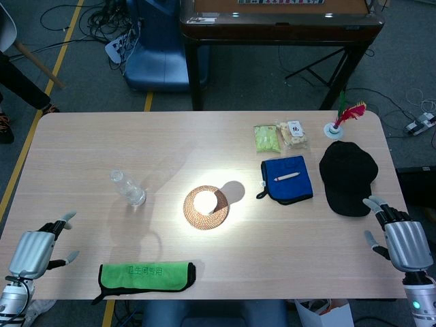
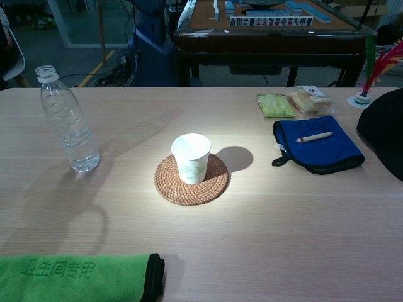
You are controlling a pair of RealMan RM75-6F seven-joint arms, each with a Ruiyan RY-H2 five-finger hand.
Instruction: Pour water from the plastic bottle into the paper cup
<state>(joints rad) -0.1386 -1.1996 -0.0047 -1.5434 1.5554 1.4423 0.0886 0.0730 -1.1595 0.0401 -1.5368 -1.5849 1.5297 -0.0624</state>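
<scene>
A clear plastic bottle point(image 1: 127, 187) point(image 2: 67, 123) stands upright on the left half of the table, uncapped, with a little water at its base. A white paper cup point(image 1: 206, 201) point(image 2: 191, 158) stands upright on a round woven coaster point(image 1: 206, 208) point(image 2: 191, 180) near the table's middle. My left hand point(image 1: 35, 249) hovers at the front left corner, fingers spread, holding nothing, well apart from the bottle. My right hand point(image 1: 400, 240) is at the front right edge, fingers apart and empty. Neither hand shows in the chest view.
A folded green cloth point(image 1: 146, 276) point(image 2: 75, 277) lies at the front edge. A blue cloth point(image 1: 287, 178) point(image 2: 318, 150) with a pen on it, a black cap point(image 1: 348, 177), snack packets point(image 1: 280, 136) point(image 2: 293, 100) and a feather shuttlecock point(image 1: 344, 118) fill the right side.
</scene>
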